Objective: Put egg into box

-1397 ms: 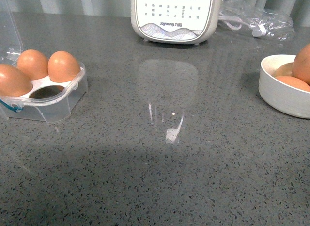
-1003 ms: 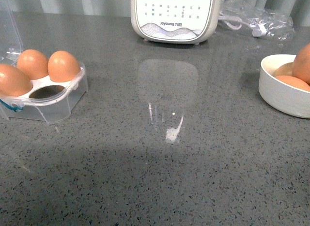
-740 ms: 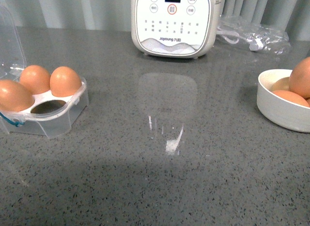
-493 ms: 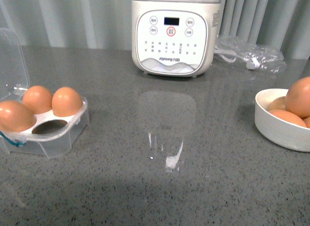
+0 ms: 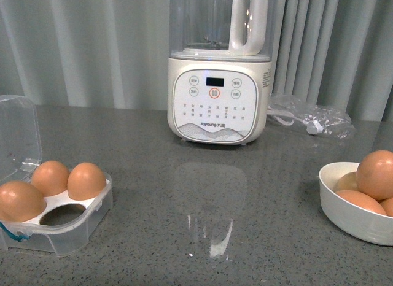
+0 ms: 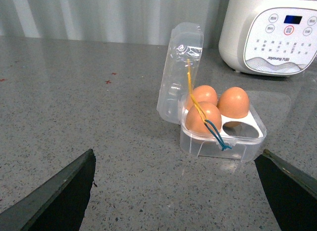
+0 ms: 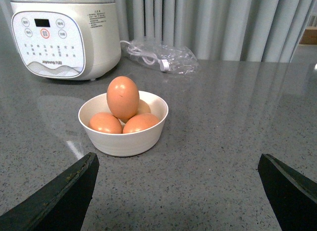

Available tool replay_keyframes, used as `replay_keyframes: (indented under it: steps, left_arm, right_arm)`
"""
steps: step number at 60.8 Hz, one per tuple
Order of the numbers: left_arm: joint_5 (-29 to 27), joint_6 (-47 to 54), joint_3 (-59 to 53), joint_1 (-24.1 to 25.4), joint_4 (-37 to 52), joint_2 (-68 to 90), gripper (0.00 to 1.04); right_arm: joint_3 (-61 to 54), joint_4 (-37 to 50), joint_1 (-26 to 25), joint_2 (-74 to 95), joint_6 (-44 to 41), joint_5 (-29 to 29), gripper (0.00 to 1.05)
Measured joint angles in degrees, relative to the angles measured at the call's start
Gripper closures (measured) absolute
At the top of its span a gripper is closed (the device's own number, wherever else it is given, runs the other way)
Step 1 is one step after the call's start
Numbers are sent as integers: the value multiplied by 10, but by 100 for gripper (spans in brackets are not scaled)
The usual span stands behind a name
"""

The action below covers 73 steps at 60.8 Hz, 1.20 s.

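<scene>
Compared with 0.5 s ago, the front view is pitched higher. More of the appliance jug and the curtain (image 5: 92, 46) is now framed, and everything on the surface (image 5: 245, 249) is shown lower in the picture. No shift of the objects themselves is noted.

Left to right:
- The box (image 5: 83, 232) is seated at the far left of the surface, with its clear lid (image 5: 15, 135) stood open behind it. Three cells are filled by boxed eggs (image 5: 86, 180). The front-right cell (image 5: 61, 213) is seen empty. A teal cord (image 6: 215, 134) is draped over the front egg.
- The Joyoung blender (image 5: 218, 108) is placed at the centre back and its panel is lit.
- A plastic bag (image 5: 310, 117) holding a white cable is laid just right of it.
- The white bowl (image 5: 350, 220) is set at the far right, well apart from the box. The top egg (image 5: 376, 174) is rested on the other eggs in it, so it is not boxed yet.

Neither arm is caught in the front view.

The left end effector (image 6: 177, 154) is held low over the surface and aimed at the box. Its fingers (image 6: 64, 191) are spread wide and nothing is held.

The right end effector (image 7: 177, 155) is held low and aimed at the bowl. Its fingers (image 7: 64, 191) are spread wide and clear of the top egg (image 7: 123, 98).
</scene>
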Motion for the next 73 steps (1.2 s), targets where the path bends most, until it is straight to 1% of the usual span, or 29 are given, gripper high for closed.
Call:
replay_keyframes:
  steps: [10,12,13,14,15,18,23,32,41,48,59,68,73]
  left_arm:
    - [0,0,0,0,0,0,7]
    - [0,0,0,0,0,0,7]
    - [0,0,0,0,0,0,7]
    - [0,0,0,0,0,0,7]
    - [0,0,0,0,0,0,7]
    - [0,0,0,0,0,0,7]
    - [0,0,0,0,0,0,7]
    - [0,0,0,0,0,0,7]
    - [0,0,0,0,0,0,7]
    - [0,0,0,0,0,0,7]
    - [0,0,0,0,0,0,7]
    - [0,0,0,0,0,0,7]
    - [0,0,0,0,0,0,7]
  right_arm:
    - [0,-1,0,0,0,2,7]
    - [4,-17,10,5,-1,27,7]
    - [10,-31,19,11,-2,52,7]
    - [14,-40,37,22,-3,89,7]
    - [17,-40,49,29,-3,106,7]
    - [20,-33,62,37,-5,122,7]
    - [34,-9,67,53,-6,108,7]
    - [66,90,21,139,-4,45,7]
    - [109,226,-29,301,8,-16,7]
    - [171,285,-35,449,14,-40,7]
    - [267,294,-17,623,34,-60,7]
    - [325,290,10,694,32,-59,7]
    - [353,267,26,722,31,-59,7]
